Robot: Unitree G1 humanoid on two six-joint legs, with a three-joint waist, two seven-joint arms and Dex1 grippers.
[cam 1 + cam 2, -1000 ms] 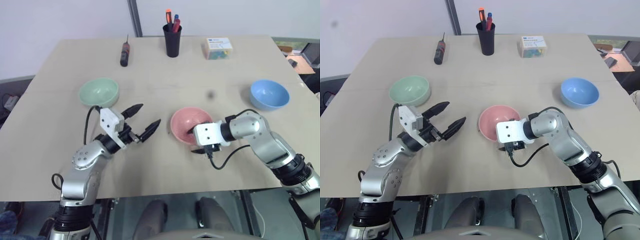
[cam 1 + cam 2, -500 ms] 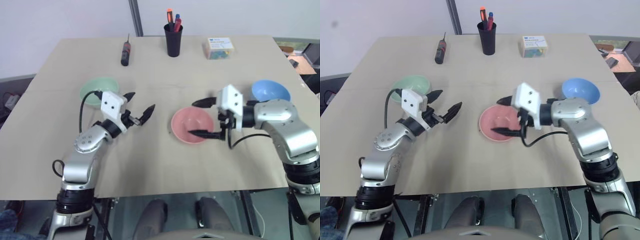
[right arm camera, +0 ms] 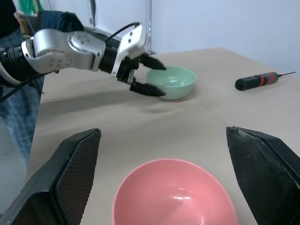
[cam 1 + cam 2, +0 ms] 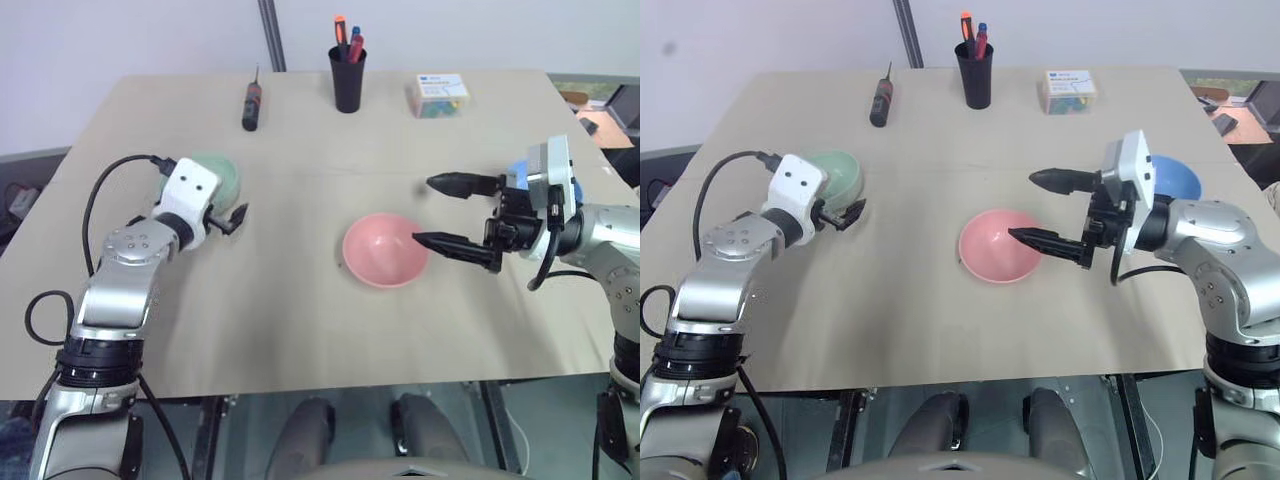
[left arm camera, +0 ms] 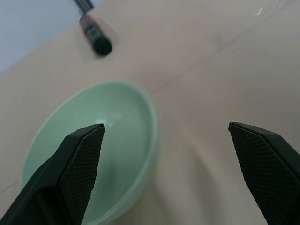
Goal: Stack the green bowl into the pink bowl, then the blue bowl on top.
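Observation:
The green bowl point(image 4: 218, 172) sits at the table's left, partly behind my left gripper point(image 4: 232, 214). That gripper is open, and in the left wrist view the bowl's near rim point(image 5: 152, 126) lies between its fingers. The pink bowl point(image 4: 385, 250) stands empty at mid-table. Just right of it, above the table, my right gripper point(image 4: 423, 210) hangs open and points left, holding nothing. Behind that gripper, at the right, the blue bowl point(image 4: 1175, 180) is partly hidden.
A red-and-black screwdriver point(image 4: 250, 105), a black cup of pens point(image 4: 346, 78) and a clear box of coloured pins point(image 4: 438, 95) stand along the table's far side. Bare tabletop point(image 4: 300, 300) lies between the bowls and the front edge.
My left gripper has swung left and away from me, up to the green bowl. My right gripper has lifted off the pink bowl's rim, moved right and rolled so that it points left.

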